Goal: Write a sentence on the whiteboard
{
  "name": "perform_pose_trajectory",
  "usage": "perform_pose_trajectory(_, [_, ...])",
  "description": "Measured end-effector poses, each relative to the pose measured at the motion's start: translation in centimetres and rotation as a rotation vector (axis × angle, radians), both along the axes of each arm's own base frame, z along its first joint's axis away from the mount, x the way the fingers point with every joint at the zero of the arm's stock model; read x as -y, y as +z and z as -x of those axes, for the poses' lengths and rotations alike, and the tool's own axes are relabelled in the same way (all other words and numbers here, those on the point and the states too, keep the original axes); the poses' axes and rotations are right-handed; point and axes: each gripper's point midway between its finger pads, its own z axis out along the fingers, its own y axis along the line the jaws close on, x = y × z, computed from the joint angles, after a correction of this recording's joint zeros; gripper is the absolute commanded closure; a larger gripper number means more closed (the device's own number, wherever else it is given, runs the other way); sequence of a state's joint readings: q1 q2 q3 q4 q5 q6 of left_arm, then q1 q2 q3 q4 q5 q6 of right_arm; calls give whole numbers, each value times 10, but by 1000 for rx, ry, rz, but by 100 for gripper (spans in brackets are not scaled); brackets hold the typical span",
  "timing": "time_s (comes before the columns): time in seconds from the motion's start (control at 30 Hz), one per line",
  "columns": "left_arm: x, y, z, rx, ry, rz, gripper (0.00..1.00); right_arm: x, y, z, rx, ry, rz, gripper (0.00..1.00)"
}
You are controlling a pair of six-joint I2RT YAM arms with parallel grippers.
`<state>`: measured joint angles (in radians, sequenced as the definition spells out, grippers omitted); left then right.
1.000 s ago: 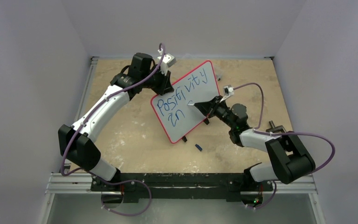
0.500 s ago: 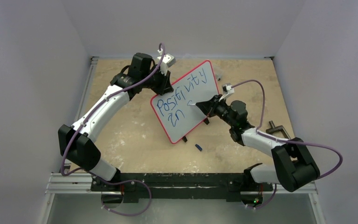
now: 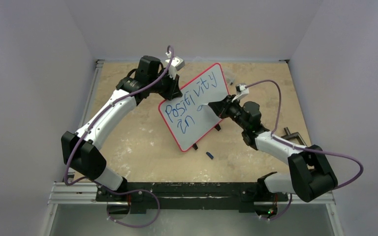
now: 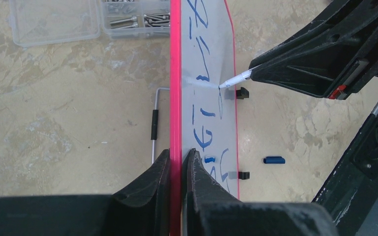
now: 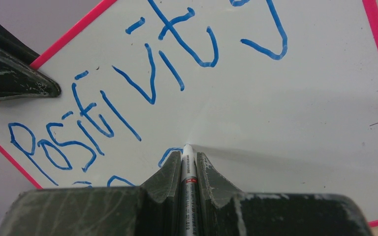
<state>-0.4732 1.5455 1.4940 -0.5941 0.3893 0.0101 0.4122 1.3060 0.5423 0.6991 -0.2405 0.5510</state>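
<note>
The whiteboard [image 3: 215, 91], white with a thin red frame, stands tilted on its black clip feet [image 3: 195, 146] near the table's middle. "Positivity" and "in" are written on it in blue. My left gripper [image 3: 176, 91] is shut on the board's upper left edge; in the left wrist view its fingertips [image 4: 178, 152] pinch the red frame [image 4: 175, 73]. My right gripper [image 5: 188, 156] is shut on a white marker [image 5: 188, 172]. The marker tip [image 4: 222, 86] touches the whiteboard [image 5: 285, 113] to the right of "in", at the end of a short blue stroke.
A blue marker cap [image 3: 209, 155] lies on the table in front of the board. Behind the board are a clear plastic box of screws [image 4: 93, 19] and an Allen key [image 4: 154, 123]. A small black object [image 3: 290, 132] sits at the table's right side.
My right gripper has slid the marker tip up and a little right across the board, leaving a short blue stroke after "in". The left gripper and board have stayed put.
</note>
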Motion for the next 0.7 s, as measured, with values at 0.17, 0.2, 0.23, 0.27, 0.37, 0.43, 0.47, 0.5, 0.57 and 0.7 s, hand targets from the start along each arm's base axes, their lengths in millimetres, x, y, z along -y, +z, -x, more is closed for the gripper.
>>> perform_pose_trajectory(0.17, [0, 0, 0, -1, 1, -1, 100, 1, 2, -3, 5, -14, 1, 100])
perform_pose_trajectory(0.2, [0, 0, 0, -1, 1, -1, 100, 1, 2, -3, 5, -14, 1, 100])
perform_pose_trajectory(0.23, [0, 0, 0, -2, 1, -1, 100, 1, 2, -3, 5, -14, 1, 100])
perform_pose_trajectory(0.27, [0, 0, 0, -2, 1, -1, 100, 1, 2, -3, 5, -14, 1, 100])
perform_pose_trajectory(0.37, [0, 0, 0, -2, 1, -1, 100, 1, 2, -3, 5, -14, 1, 100])
perform_pose_trajectory(0.43, [0, 0, 0, -2, 1, -1, 100, 1, 2, -3, 5, -14, 1, 100])
perform_pose_trajectory(0.47, [0, 0, 0, -2, 1, -1, 100, 1, 2, -3, 5, -13, 1, 100])
perform_pose_trajectory(0.5, [0, 0, 0, -2, 1, -1, 100, 1, 2, -3, 4, -13, 1, 100])
perform_pose_trajectory(0.57, [0, -1, 0, -2, 1, -2, 100, 1, 2, -3, 4, -13, 1, 100])
perform_pose_trajectory(0.7, [0, 0, 0, -2, 1, -1, 100, 2, 0, -2, 7, -12, 0, 100])
